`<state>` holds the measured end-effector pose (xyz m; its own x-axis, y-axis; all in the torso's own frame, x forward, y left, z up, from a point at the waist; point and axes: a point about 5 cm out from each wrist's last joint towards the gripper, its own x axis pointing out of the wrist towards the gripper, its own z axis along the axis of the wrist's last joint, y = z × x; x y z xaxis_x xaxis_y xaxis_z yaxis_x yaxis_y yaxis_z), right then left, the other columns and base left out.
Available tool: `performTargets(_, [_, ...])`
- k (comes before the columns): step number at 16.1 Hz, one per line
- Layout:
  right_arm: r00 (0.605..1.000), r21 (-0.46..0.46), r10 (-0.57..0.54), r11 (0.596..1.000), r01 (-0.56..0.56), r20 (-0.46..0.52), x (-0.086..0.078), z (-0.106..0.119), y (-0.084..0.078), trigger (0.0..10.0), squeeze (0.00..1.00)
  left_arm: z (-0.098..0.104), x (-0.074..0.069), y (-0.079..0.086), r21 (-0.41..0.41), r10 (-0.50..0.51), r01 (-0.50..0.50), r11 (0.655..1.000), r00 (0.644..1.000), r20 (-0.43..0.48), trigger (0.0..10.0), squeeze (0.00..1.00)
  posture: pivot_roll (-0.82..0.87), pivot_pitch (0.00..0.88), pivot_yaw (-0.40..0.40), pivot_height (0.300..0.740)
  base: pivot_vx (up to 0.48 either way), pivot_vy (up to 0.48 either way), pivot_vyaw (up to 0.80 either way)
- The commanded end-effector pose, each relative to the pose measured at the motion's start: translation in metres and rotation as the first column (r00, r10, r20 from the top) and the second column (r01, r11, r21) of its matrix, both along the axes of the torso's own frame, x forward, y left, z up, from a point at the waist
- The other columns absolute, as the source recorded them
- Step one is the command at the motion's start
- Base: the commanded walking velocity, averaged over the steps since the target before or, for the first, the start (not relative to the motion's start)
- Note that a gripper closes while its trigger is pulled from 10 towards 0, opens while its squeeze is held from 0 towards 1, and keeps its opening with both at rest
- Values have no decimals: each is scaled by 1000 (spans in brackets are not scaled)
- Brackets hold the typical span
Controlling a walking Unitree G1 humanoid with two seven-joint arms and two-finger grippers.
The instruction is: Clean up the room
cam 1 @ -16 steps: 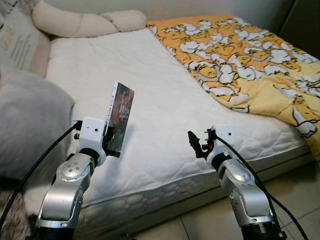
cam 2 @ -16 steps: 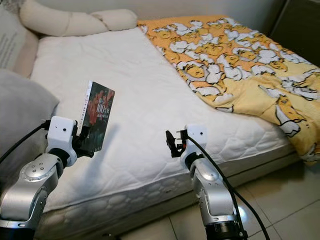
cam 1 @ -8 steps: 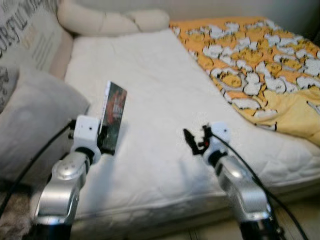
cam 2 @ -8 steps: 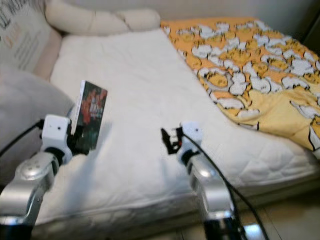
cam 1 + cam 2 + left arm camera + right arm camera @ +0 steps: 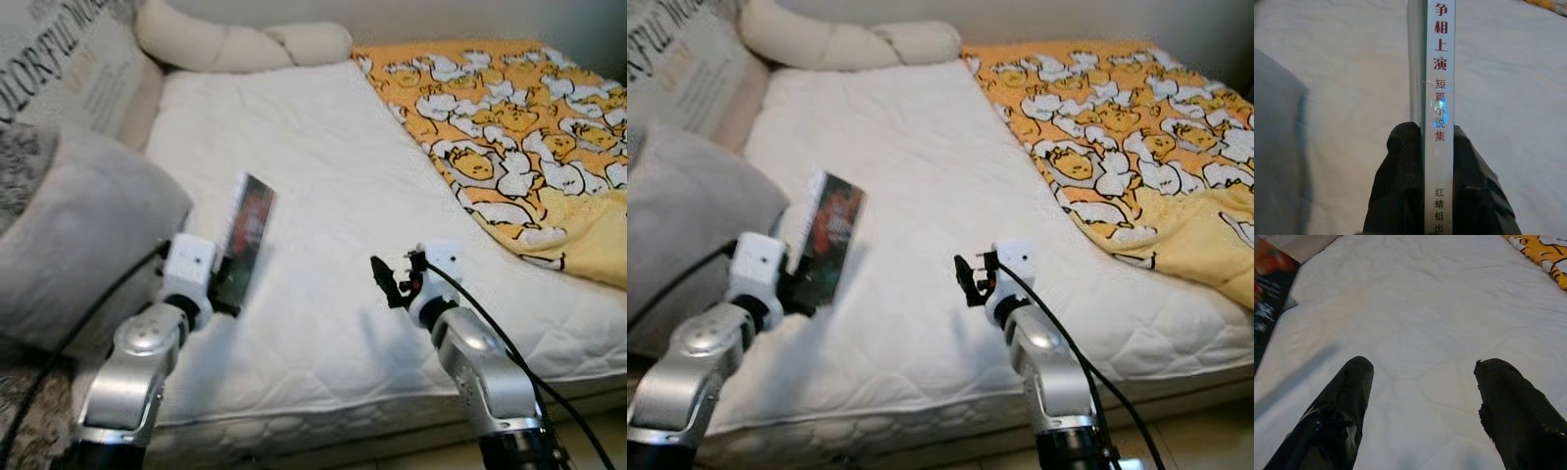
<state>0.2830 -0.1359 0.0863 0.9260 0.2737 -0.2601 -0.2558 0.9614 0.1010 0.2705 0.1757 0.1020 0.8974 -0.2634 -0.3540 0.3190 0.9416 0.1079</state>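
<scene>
Compared with a second ago, the camera has swung left, bringing more of the grey cushion (image 5: 69,245) into view, and the dark-covered paperback book (image 5: 245,235) now leans more. The left gripper (image 5: 1439,147) grasps that book by its white spine, holding it above the white quilted mattress (image 5: 323,196) near the cushion. The right gripper (image 5: 1422,387) hovers over the mattress, fingers spread apart, beside the orange patterned blanket (image 5: 509,127).

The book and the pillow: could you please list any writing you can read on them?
Book spine, gripped in the left claw: "争相上演", "短篇小说集", then "红蜻蜓出", cut off by the picture's edge.
Book cover: too blurred to read.
Pillow: "…ORFUL" in large letters, cut off; smaller lines too blurred.
</scene>
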Motion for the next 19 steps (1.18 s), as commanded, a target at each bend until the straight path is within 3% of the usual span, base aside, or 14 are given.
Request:
performTargets(1, [1000, -12, 14, 1000, -14, 17, 5, 6, -5, 10000, 0, 1, 8, -7, -26, -89, 88, 996, 996, -8, 10000, 0, -62, 0, -3, 740, 0, 0, 0])
performTargets(6, [986, -81, 168, 982, -168, -9, 4, 13, -31, 10000, 0, -7, 44, -14, -274, -79, 43, 961, 989, -121, 10000, 0, -86, 0, -6, 740, 0, 0, 0])
performTargets(8, [965, -58, 261, 963, -263, -34, -2, 18, -40, 10000, 0, -7, 65, -16, -428, -46, -38, 903, 982, -183, 10000, 0, -94, 0, -3, 740, 0, 0, 0])
performTargets(10, [916, -31, 396, 917, -398, -60, -16, 21, -40, 10000, 0, -12, 74, -23, -518, -56, -82, 852, 968, -245, 10000, 0, -106, 0, 6, 740, 0, 0, 0])
performTargets(12, [816, 5, 568, 821, -571, -104, -39, 24, -40, 10000, 0, -26, 75, -31, -507, -92, -83, 858, 946, -311, 10000, 0, -133, 0, 24, 740, 0, 0, 0])
performTargets(14, [769, 92, 631, 776, -624, -106, -48, 32, -36, 10000, 0, -38, 74, -27, -432, -55, -118, 894, 928, -368, 10000, 0, -149, 0, 38, 740, 0, 0, 0])
performTargets(16, [715, 111, 690, 724, -681, -112, -53, 32, -33, 10000, 0, -45, 73, -20, -385, -8, -155, 910, 921, -388, 10000, 0, -166, 0, 48, 740, 0, 0, 0])
performTargets(19, [672, 166, 726, 688, -706, -149, -55, 21, -32, 10000, 0, -51, 72, -13, -354, 52, -203, 913, 918, -393, 10000, 0, -175, 0, 37, 740, 0, 0, 0])
